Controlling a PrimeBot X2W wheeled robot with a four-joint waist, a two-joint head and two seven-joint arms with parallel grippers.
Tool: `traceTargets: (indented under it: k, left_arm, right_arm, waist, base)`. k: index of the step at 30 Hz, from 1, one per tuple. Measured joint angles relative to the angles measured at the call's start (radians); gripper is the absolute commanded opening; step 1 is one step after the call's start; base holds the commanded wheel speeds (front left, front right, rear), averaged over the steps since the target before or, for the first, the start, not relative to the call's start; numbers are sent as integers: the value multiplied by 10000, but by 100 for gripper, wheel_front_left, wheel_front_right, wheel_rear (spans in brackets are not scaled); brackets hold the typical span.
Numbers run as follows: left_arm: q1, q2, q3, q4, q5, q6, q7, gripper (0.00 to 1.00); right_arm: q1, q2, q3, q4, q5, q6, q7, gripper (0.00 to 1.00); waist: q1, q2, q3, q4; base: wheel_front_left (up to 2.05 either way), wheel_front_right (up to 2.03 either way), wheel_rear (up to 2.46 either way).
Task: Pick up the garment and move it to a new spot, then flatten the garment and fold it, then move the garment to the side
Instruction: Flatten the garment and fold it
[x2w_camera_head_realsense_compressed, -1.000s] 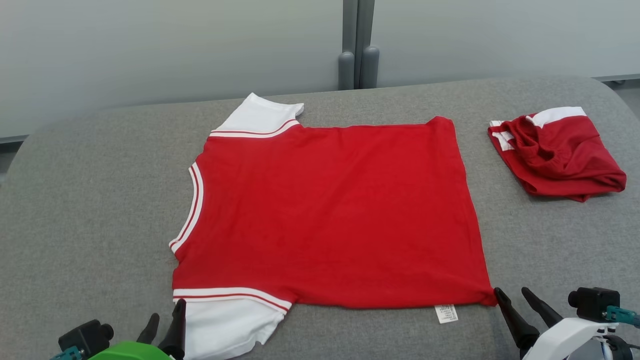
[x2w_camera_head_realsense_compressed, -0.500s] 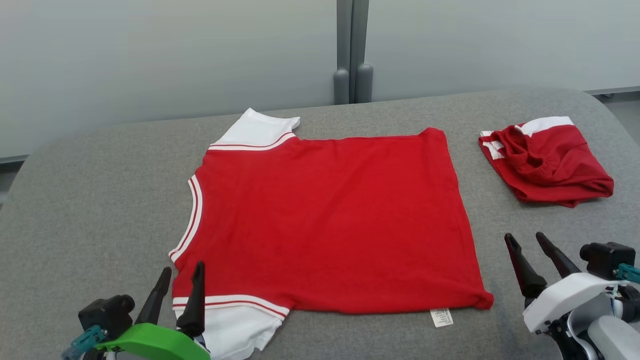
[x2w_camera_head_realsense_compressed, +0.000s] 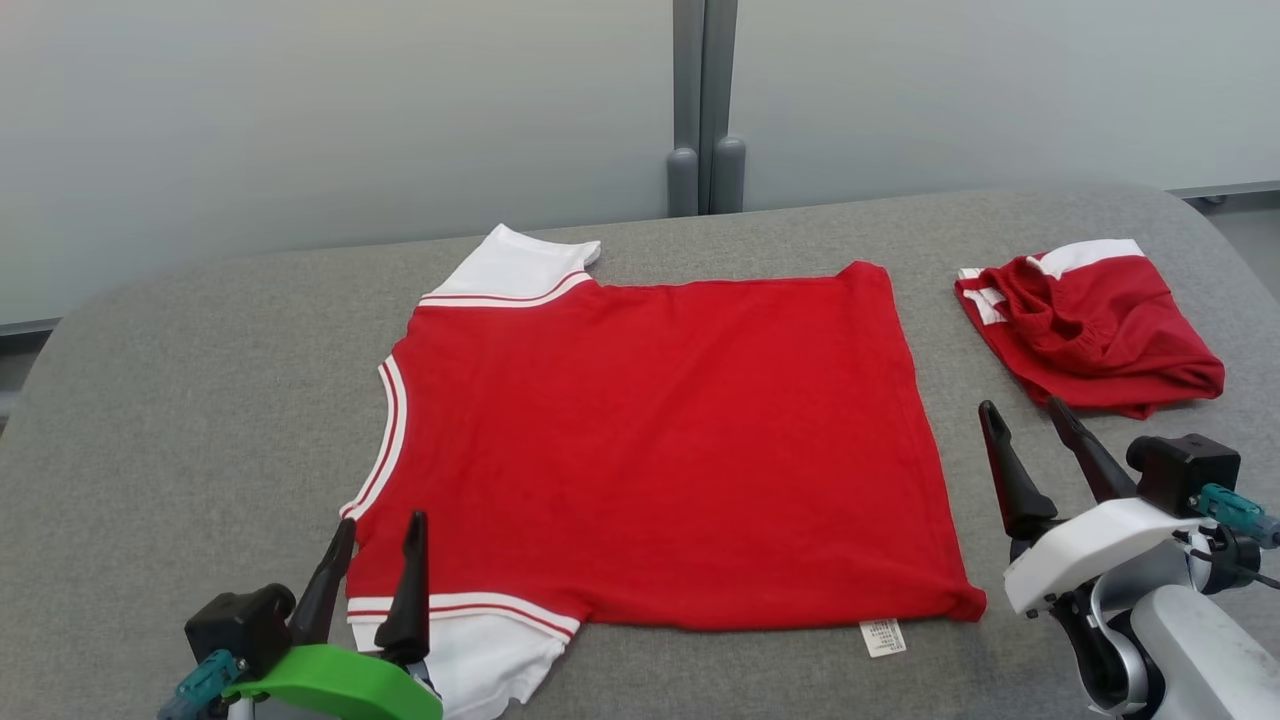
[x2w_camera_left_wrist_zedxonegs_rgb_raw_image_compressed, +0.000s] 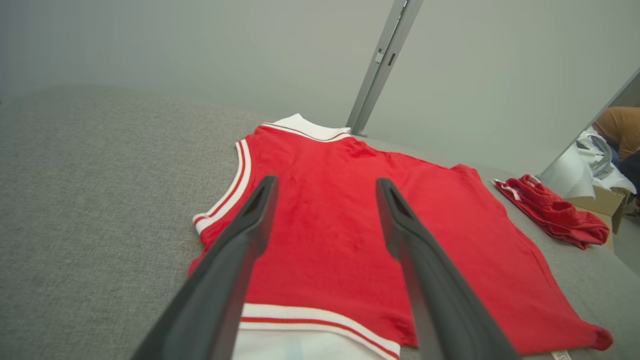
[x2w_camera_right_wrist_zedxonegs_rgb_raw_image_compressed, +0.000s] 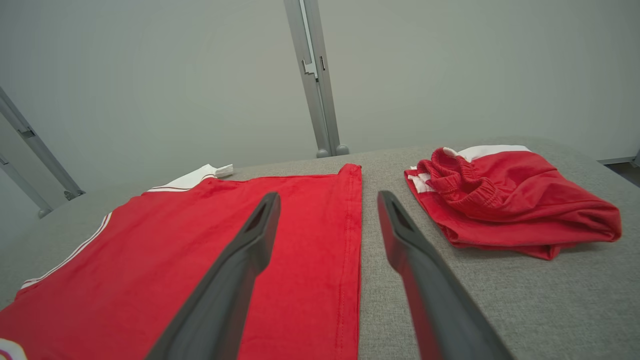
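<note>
The red shirt (x2w_camera_head_realsense_compressed: 650, 450) lies flat on the grey table (x2w_camera_head_realsense_compressed: 180, 400); left pincer (x2w_camera_head_realsense_compressed: 380, 525) and right pincer (x2w_camera_head_realsense_compressed: 1022, 408) both stand apart, empty.

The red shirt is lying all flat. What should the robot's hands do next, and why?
Probably lower both grippers to pinch the red T-shirt's near edge: the left gripper at the white sleeve, the right gripper at the near hem corner. The shirt lies flat and both grippers are open and empty, so folding seems next.
</note>
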Motion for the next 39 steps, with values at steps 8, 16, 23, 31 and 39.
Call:
traceTargets:
  k: [8,16,23,31,39]
  left_arm:
    - [19,-73,401,134,261,12,-33,100]
    - [91,-362,579,219,635,42,-86,100]
    - [252,-416,796,387,849,42,-88,100]
    - [268,-642,1070,380,1195,44,-88,100]
    - [280,-711,1133,351,1294,44,-88,100]
  right_arm:
    - [68,393,-125,-144,-205,-205,-12,100]
    - [83,744,-174,-477,-564,-209,-13,100]
    - [233,805,-221,-556,-738,-272,-13,100]
    - [376,876,-370,-573,-849,-278,-13,100]
    - [497,1009,-512,-619,-978,-280,-13,100]
  waist:
    - [0,0,-30,18]
    - [0,0,-23,21]
    - [0,0,-5,38]
    - [0,0,20,63]
    - [0,0,48,78]
  base:
    - [0,0,0]
    - [0,0,0]
    - [0,0,0]
    - [0,0,0]
    - [0,0,0]
